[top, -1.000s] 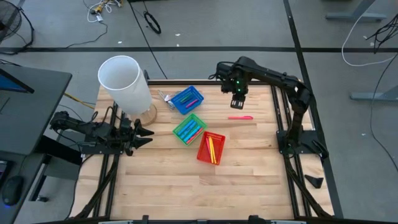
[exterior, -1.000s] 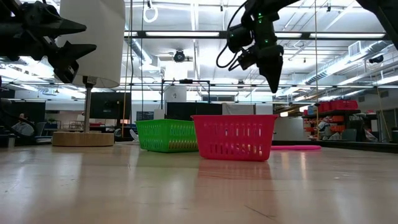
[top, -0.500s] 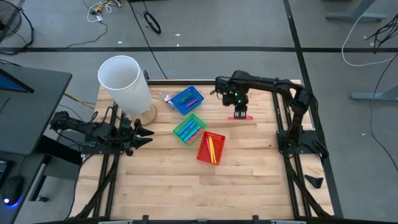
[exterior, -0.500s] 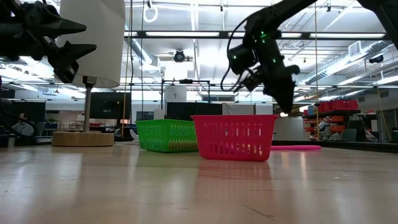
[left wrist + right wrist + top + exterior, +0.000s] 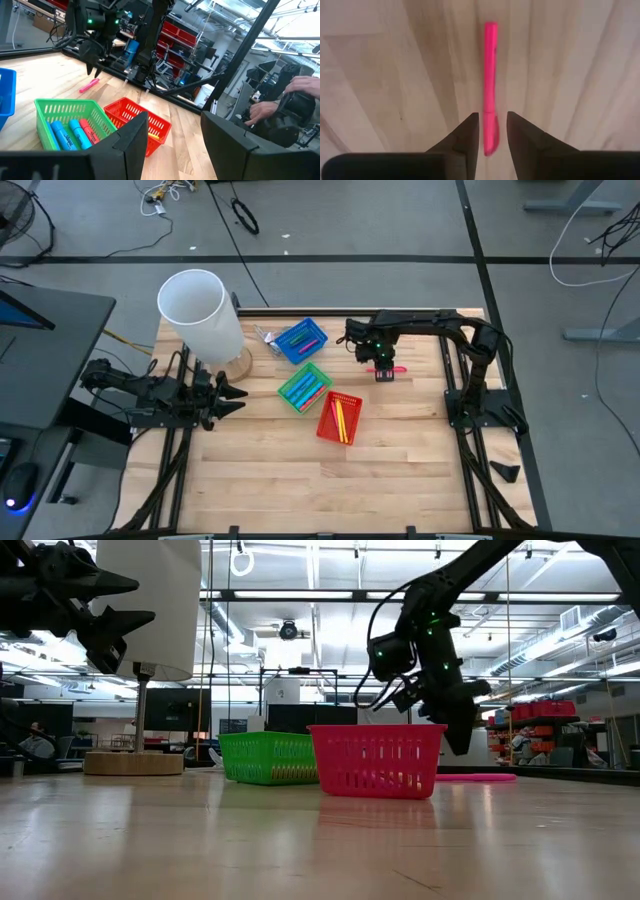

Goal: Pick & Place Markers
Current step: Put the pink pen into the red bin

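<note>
A pink marker (image 5: 490, 75) lies flat on the wooden table, right of the baskets; it also shows in the high view (image 5: 401, 369) and the low view (image 5: 482, 778). My right gripper (image 5: 490, 131) is open and points down just above it. Its fingers stand on either side of the marker's near end and touch nothing. My left gripper (image 5: 236, 394) is open and empty at the table's left edge. More markers lie in the blue basket (image 5: 300, 340), the green basket (image 5: 305, 385) and the red basket (image 5: 338, 418).
A tall white tube (image 5: 203, 317) stands on a round wooden base at the far left corner. Small metal clips (image 5: 266, 337) lie beside the blue basket. Bare table shows along the near side. A person's hands (image 5: 280, 100) show beyond the table.
My right gripper has come down and toward the table's near edge, from above the far right of the table to just over the pink marker. The marker has stayed where it was.
</note>
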`<move>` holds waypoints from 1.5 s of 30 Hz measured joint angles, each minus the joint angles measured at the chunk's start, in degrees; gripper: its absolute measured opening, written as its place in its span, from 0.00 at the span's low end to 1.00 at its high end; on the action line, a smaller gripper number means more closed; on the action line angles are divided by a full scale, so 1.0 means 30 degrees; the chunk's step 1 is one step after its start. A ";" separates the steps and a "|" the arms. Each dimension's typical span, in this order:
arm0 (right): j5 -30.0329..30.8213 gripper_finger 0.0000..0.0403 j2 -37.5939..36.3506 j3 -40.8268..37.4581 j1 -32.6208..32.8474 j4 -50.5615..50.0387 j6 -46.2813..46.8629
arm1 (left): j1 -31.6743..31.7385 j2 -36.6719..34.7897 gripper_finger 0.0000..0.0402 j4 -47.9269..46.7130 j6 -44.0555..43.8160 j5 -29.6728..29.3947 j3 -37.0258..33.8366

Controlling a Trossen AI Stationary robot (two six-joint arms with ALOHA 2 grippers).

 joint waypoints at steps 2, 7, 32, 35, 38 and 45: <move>-0.0136 0.25 0.0004 -0.0384 0.0049 0.0357 0.0001 | -0.0005 -0.0003 0.47 0.0000 -0.0001 0.0005 -0.0002; -0.0469 0.25 0.0007 -0.1470 0.0153 0.1314 -0.0342 | -0.0001 -0.0006 0.47 0.0000 0.0000 0.0001 0.0004; -0.0977 0.10 0.1369 -0.2080 -0.0270 0.3408 -0.0248 | -0.0006 -0.0006 0.47 -0.0007 -0.0007 0.0049 0.0004; -0.1043 0.03 0.1370 -0.2092 -0.0255 0.3415 0.0060 | 0.0002 -0.0005 0.47 -0.0007 -0.0007 0.0057 0.0004; -0.1115 0.03 0.1379 -0.2095 -0.0255 0.3432 0.0038 | 0.0002 -0.0006 0.47 -0.0007 -0.0007 0.0057 0.0004; -0.0999 0.03 0.1365 -0.1665 -0.0255 0.2518 -0.0133 | 0.0002 -0.0006 0.47 -0.0007 -0.0007 0.0057 -0.0003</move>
